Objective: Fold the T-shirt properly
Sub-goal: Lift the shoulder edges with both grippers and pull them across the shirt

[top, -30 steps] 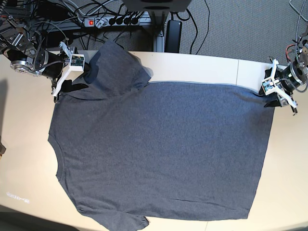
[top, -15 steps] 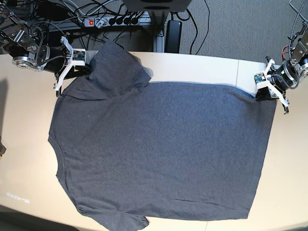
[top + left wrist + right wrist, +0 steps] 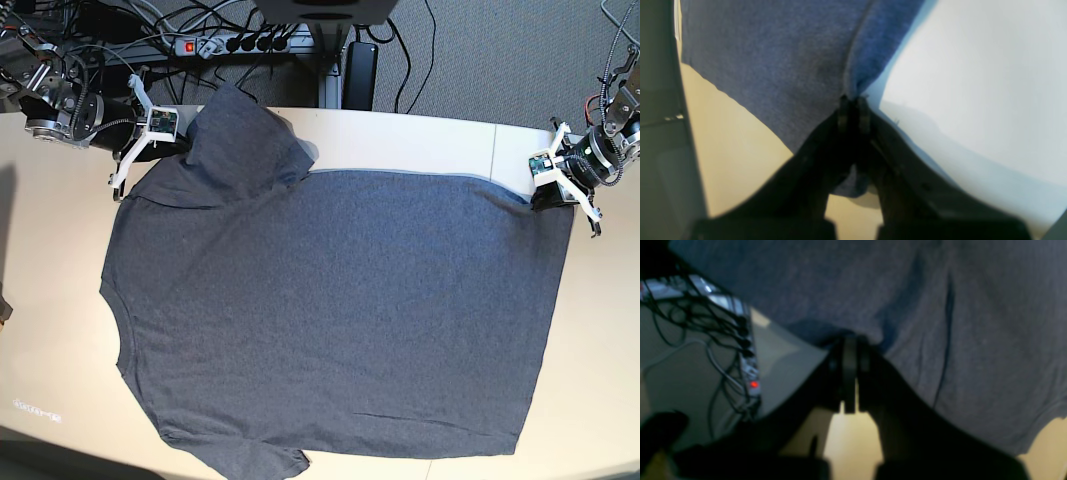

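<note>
Beige table (image 3: 60,300) under flat grey T-shirt (image 3: 330,310)

It looked like a robotics lab. Behind the pale table (image 3: 420,135) lay a power strip (image 3: 235,43) with tangled black cables (image 3: 400,60) on grey carpet (image 3: 500,60).

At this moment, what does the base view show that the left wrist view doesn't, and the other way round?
Only the base view shows the whole T-shirt spread flat, its far sleeve sticking outward, the right gripper at the shoulder corner, and the power strip behind the table.

Only the left wrist view shows the left gripper shut on a pinch of fabric at the hem corner.

Both show grey shirt cloth on the pale tabletop.
</note>
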{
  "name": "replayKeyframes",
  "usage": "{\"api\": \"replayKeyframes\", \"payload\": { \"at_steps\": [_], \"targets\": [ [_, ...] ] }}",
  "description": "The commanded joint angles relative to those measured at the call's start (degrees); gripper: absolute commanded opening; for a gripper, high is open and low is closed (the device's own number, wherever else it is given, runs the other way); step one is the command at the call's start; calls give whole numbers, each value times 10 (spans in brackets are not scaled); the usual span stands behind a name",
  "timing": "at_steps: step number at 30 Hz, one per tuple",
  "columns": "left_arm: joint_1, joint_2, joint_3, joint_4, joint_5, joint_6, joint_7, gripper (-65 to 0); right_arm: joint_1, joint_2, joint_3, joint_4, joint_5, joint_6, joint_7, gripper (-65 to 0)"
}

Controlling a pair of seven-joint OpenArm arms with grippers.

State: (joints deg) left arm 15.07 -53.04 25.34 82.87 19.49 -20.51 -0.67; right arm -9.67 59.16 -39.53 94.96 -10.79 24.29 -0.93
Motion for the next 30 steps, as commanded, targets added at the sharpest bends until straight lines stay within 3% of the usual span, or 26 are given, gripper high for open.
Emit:
{"api": "replayKeyframes", "payload": {
  "at_steps": [1,4,9,12,23,30],
  "targets": [
    [10,-3,2,-7,-5,-54,21,-650,-3,7,1,-2,10,12,-17,-650],
    [10,-3,-14,-7,-45,-88,16,-650,-3,7,13,-2,43,15,-17,-650],
    [10,-3,-59,-6,-83,-117,-7,-650,-3,7,55,2,90,17,-17,-650],
    [10,-3,-90,1,-100,-135,-13,-650,-3,7,84,12,110,35,-17,-650],
    [1,-3,-156,59,-142,-136,-4,-650,2,7,181,51,138,36,-31,-650],
    [-48,-2,-156,58,-142,-138,15,-650,59,7,182,50,145,43,-34,-650]
  ]
}}
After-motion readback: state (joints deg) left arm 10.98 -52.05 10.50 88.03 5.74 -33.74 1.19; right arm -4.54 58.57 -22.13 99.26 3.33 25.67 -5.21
